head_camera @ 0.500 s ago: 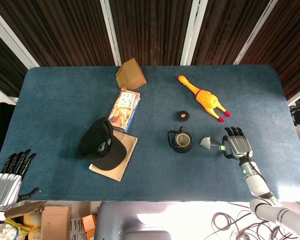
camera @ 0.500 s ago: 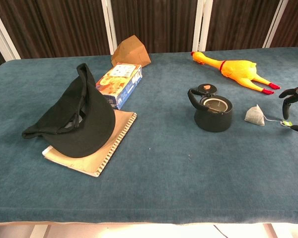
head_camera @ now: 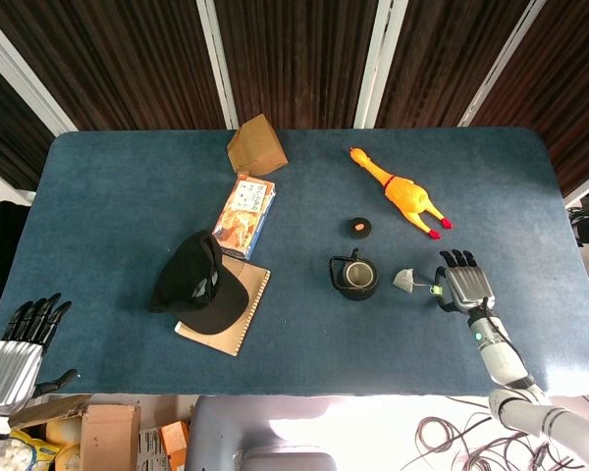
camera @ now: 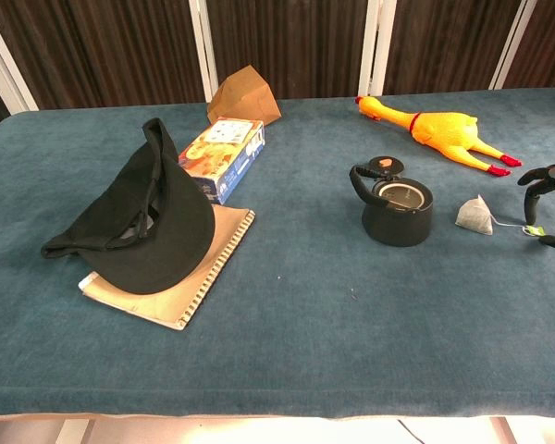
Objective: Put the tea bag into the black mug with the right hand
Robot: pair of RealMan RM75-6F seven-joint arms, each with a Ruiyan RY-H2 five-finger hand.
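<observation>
The grey pyramid tea bag [head_camera: 405, 282] [camera: 474, 215] lies on the blue table just right of the black mug [head_camera: 355, 277] [camera: 398, 211], which stands upright with its mouth uncovered. A thin string runs from the bag to a small green tag [head_camera: 435, 288] [camera: 531, 231] on the cloth. My right hand [head_camera: 466, 285] [camera: 548, 199] rests at that tag, thumb curled beside it. My left hand [head_camera: 15, 348] hangs over the table's near left corner with its fingers spread and empty.
A small black lid [head_camera: 359, 228] [camera: 386, 165] lies just behind the mug, with a rubber chicken [head_camera: 398, 188] [camera: 435, 128] further back. To the left are a black cap [head_camera: 198, 285] [camera: 139, 222] on a notebook [head_camera: 238, 319], a printed box [head_camera: 244, 214] and a brown bag [head_camera: 256, 145].
My right hand has stayed at the tea bag's tag. The tea bag, mug and left hand have not moved.
</observation>
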